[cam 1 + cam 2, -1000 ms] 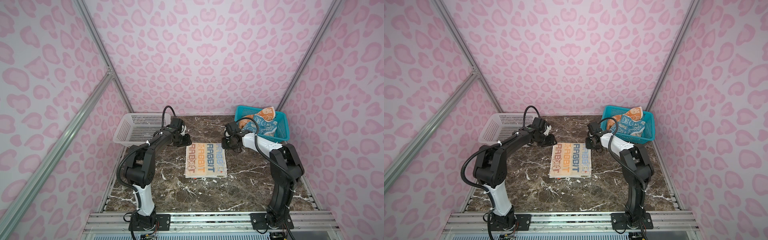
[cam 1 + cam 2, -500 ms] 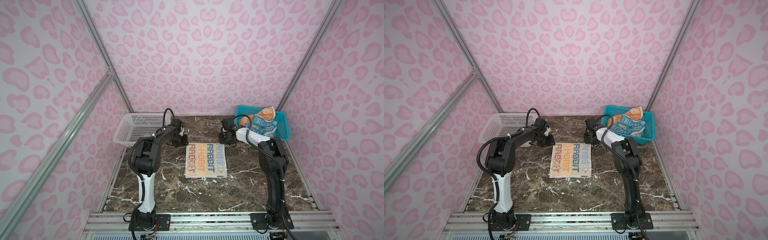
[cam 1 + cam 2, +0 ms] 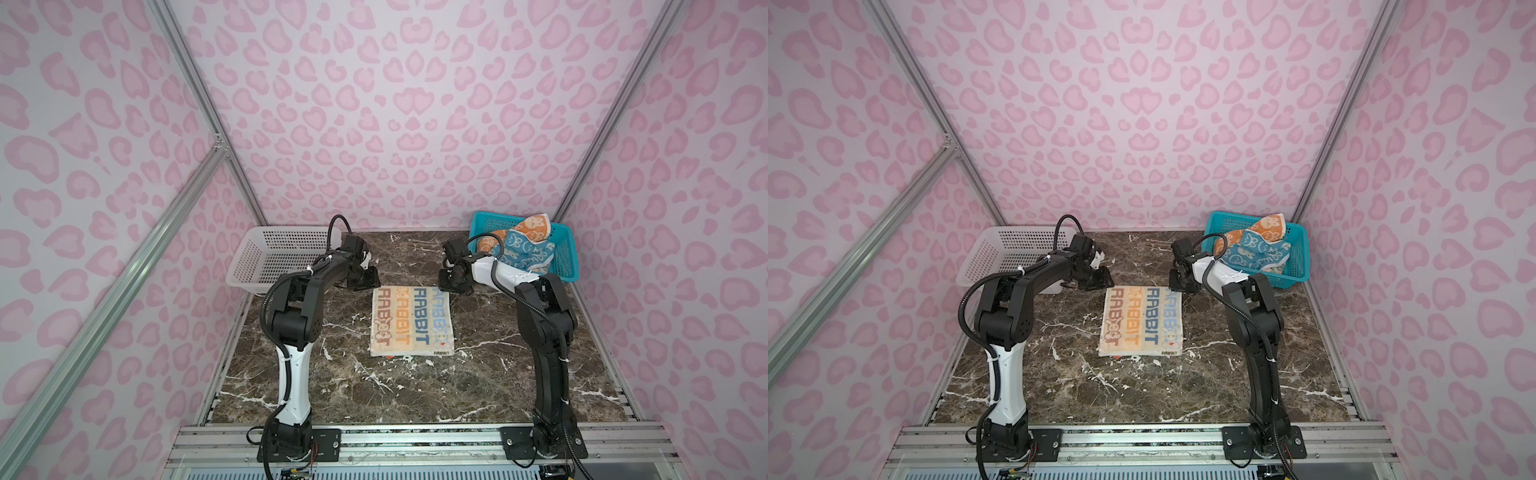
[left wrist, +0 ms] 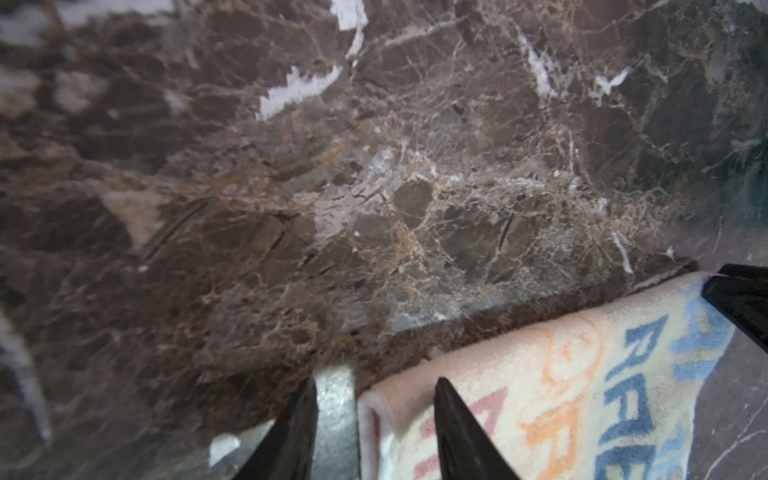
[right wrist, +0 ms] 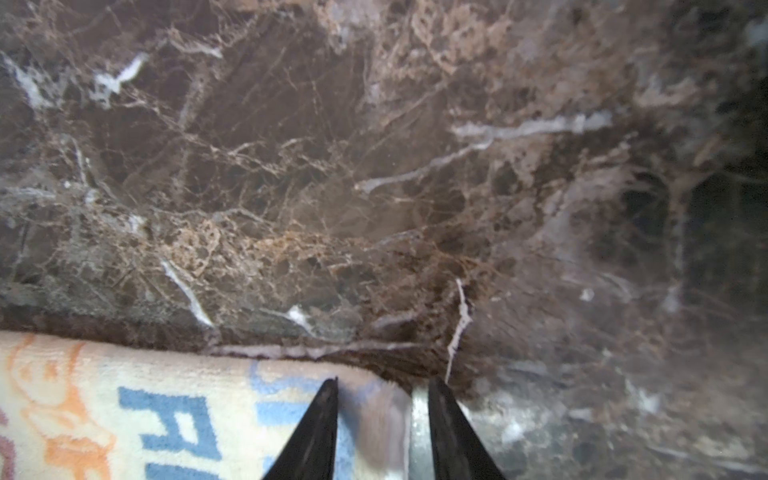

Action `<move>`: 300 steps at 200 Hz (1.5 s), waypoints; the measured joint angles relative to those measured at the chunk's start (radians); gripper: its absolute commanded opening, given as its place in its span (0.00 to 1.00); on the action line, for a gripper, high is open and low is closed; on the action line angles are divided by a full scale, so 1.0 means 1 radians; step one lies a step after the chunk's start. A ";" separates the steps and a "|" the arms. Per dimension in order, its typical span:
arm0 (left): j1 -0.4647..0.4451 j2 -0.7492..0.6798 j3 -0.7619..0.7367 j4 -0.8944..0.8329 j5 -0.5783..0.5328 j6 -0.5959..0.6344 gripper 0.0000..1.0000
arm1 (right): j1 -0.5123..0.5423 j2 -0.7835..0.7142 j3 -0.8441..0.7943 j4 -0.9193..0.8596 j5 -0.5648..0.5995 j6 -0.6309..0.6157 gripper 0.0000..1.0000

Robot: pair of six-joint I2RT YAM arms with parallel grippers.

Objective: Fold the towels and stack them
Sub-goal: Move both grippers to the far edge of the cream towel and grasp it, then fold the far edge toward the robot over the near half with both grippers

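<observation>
The cream towel (image 3: 411, 322) with orange and blue RABBIT letters lies flat and already folded over in the middle of the counter (image 3: 415, 386). Its long sides run from near to far.

The left jaws are low at its far left corner. In the left wrist view they stand partly open, with a clear gap. One fingertip (image 4: 457, 432) is over the cloth and the other is over the bare stone just beside the corner. So the corner of the cream towel (image 4: 540, 395) sits between them, but they are not closed on it. I cannot tell if the tips touch the cloth.

The right jaws are low at the far right corner and also stand partly open. One fingertip (image 5: 316, 432) is over the cream towel (image 5: 166, 407) and the other is over the stone beside the edge. They hold nothing.

The blue towel (image 3: 525, 253) and the orange towel (image 3: 536, 226) lie crumpled together in the teal basket (image 3: 566, 259) at the far right of the counter, the orange one farther back. A white basket (image 3: 266, 253) stands at the far left, just beside the left arm (image 3: 299, 320).
</observation>
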 measured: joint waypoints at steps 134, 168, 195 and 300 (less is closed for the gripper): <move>-0.009 0.014 -0.017 0.030 0.051 -0.011 0.06 | -0.002 0.014 0.000 0.019 -0.023 0.016 0.02; -0.010 0.006 -0.018 0.023 0.042 -0.017 0.03 | -0.002 -0.005 -0.015 0.031 -0.023 0.008 0.00; -0.010 -0.032 -0.029 0.020 0.040 -0.019 0.03 | -0.002 -0.047 -0.038 0.049 -0.022 -0.010 0.00; -0.050 -0.315 -0.204 0.049 0.089 0.001 0.03 | 0.006 -0.304 -0.283 0.151 -0.042 -0.055 0.00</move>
